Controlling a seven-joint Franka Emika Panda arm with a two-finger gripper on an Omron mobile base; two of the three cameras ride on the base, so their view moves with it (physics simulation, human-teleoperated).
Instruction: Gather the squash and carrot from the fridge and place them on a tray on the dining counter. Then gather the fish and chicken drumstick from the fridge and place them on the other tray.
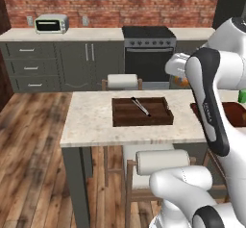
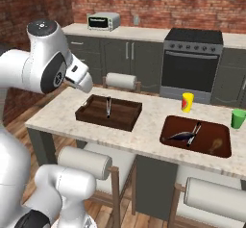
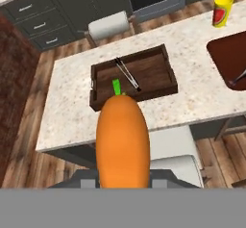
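Observation:
An orange carrot (image 3: 122,143) with a green stub fills the lower middle of the hand view, and my gripper (image 3: 123,178) is shut on it, its fingertips hidden behind it. The carrot hangs over the near edge of the dining counter (image 3: 72,111). Just beyond it lies a dark wooden tray (image 3: 153,78) holding a thin metal utensil (image 3: 127,74). That tray (image 1: 142,119) sits mid-counter in the left base view, with my hand (image 1: 177,66) above and to its right. A second, reddish tray (image 2: 196,143) lies to the right. The fish and chicken drumstick are on it; the squash is out of view.
A yellow cup (image 2: 187,102) and a green cup (image 2: 238,119) stand near the reddish tray. Stools with white rolled backs (image 1: 122,81) (image 1: 163,162) stand on both sides of the counter. Cabinets, a stove (image 1: 149,54) and a toaster oven (image 1: 51,24) line the back wall.

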